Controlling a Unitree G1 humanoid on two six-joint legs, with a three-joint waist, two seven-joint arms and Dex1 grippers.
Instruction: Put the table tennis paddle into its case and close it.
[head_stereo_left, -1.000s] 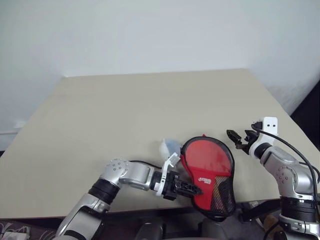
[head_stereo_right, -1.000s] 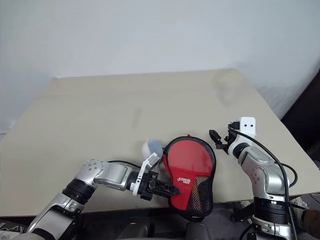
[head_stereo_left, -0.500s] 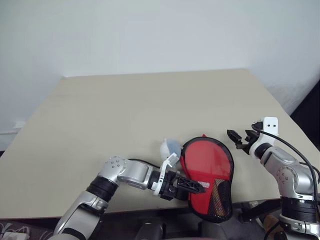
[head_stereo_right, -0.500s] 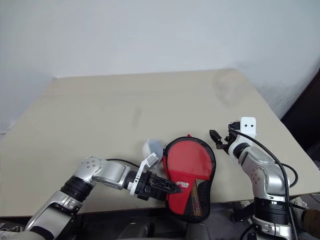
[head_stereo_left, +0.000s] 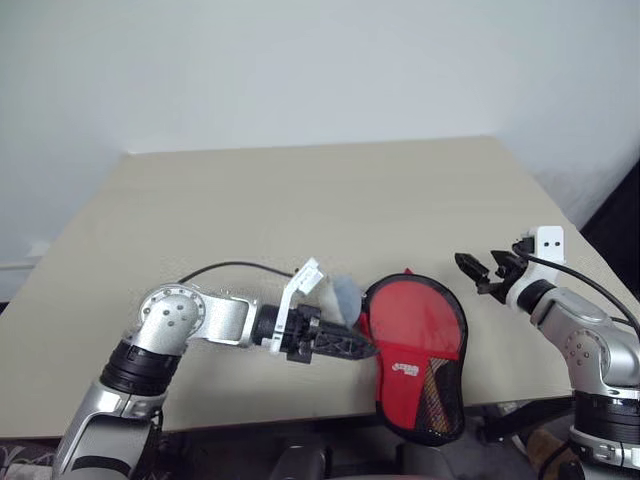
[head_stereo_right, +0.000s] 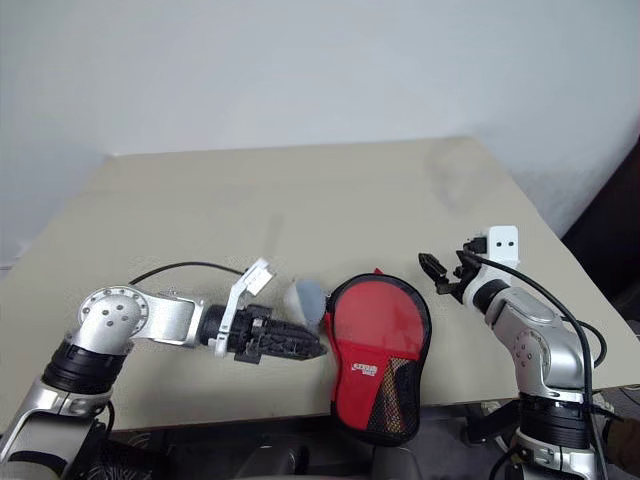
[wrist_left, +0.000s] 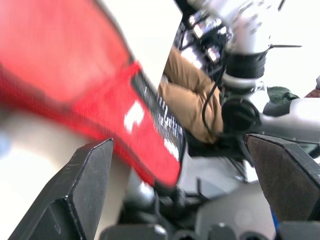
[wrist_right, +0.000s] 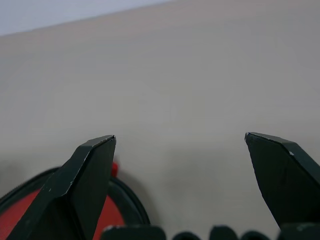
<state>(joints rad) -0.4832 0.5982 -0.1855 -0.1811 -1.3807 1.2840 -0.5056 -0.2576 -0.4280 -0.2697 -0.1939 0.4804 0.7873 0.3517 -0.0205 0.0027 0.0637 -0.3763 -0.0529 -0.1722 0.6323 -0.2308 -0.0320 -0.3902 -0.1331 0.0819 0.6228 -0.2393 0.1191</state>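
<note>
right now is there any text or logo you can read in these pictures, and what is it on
Small white logo on the red case, just beside its mesh pocket: too small and blurred to read.
No other words, numbers or signs can be read, neither on the table nor on the arms.

Even, soft light with faint shadows; the left wrist view is smeared with blur, bright at its edges.

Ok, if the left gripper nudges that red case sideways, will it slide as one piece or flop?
Likely slides, sagging a bit: the case looks like soft fabric with mesh. Its lower end overhangs the table edge, so a push could tip it off. The left gripper, open, sits beside it.
</note>
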